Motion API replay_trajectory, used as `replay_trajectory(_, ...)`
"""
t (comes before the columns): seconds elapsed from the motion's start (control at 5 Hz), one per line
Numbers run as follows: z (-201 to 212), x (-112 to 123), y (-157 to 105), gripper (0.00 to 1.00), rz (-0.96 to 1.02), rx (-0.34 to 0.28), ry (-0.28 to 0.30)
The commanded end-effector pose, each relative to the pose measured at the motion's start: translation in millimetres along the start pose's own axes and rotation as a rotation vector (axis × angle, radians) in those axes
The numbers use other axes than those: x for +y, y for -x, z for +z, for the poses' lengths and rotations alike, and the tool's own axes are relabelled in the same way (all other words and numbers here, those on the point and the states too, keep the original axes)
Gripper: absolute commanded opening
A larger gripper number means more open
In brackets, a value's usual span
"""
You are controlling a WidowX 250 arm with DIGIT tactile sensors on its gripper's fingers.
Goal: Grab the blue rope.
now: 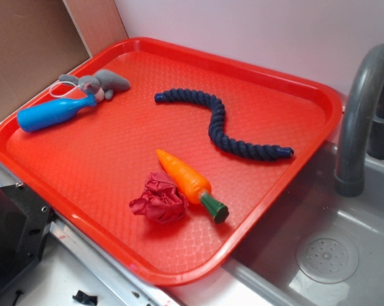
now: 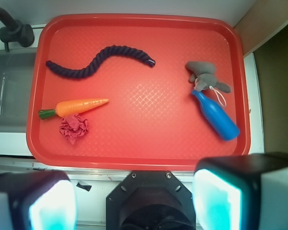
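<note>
A big red tray [image 1: 64, 162] sits next to a grey sink [image 1: 345, 210] with a dark tap [image 1: 361, 108]. All the toys lie on the tray.

The blue rope [image 2: 94, 63] is dark and twisty, and it bends like a snake. In the wrist view it lies in the far left part of the tray, at about 11 o'clock from the middle. One end is near the left rim and the other end points to the middle. In the side view the blue rope [image 1: 221, 124] lies in the back part of the tray, at about 2 o'clock from the middle. Nothing touches it.

A toy carrot [image 2: 76, 107] lies near the rope but apart from it, at about 6 o'clock from the rope's left end in the wrist view. A crumpled red cloth [image 2: 73, 129] sits just below the carrot and touches it. Far away on the right side, at about 3 o'clock, a light blue bottle [image 2: 216, 116] lies with a small grey soft toy [image 2: 205, 75] at its top.

The gripper [image 2: 134, 203] hangs high above the near edge of the tray, at 6 o'clock. Its two fingers [image 2: 216, 201] are spread wide apart and hold nothing. It is well apart from the rope.
</note>
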State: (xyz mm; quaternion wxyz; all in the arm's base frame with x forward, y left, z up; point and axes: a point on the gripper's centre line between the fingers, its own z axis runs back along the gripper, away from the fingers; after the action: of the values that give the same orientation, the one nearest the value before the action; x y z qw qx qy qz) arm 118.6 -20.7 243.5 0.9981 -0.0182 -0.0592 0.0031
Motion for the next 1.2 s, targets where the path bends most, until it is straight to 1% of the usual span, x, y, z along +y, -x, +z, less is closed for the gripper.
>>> replay_trajectory(0.0,0.0,0.0,0.0,1.00,0.000,0.000,0.000)
replay_trajectory(0.2,-6.5,-5.4,-5.5,1.00,0.202,-0.061,-0.038)
replay_trajectory(0.4,-15.6,-18.4,-15.0,1.00,0.391,-0.110,-0.083)
replay_trajectory(0.6,-41.2,-35.3,-35.9,1.00,0.658,-0.135,0.021)
replay_trajectory(0.8,-71.3,-45.0,-60.8,1.00,0.865,-0.114,0.031)
replay_trajectory(1.0,-111.7,-57.7,-84.0,1.00,0.978,-0.113,0.100)
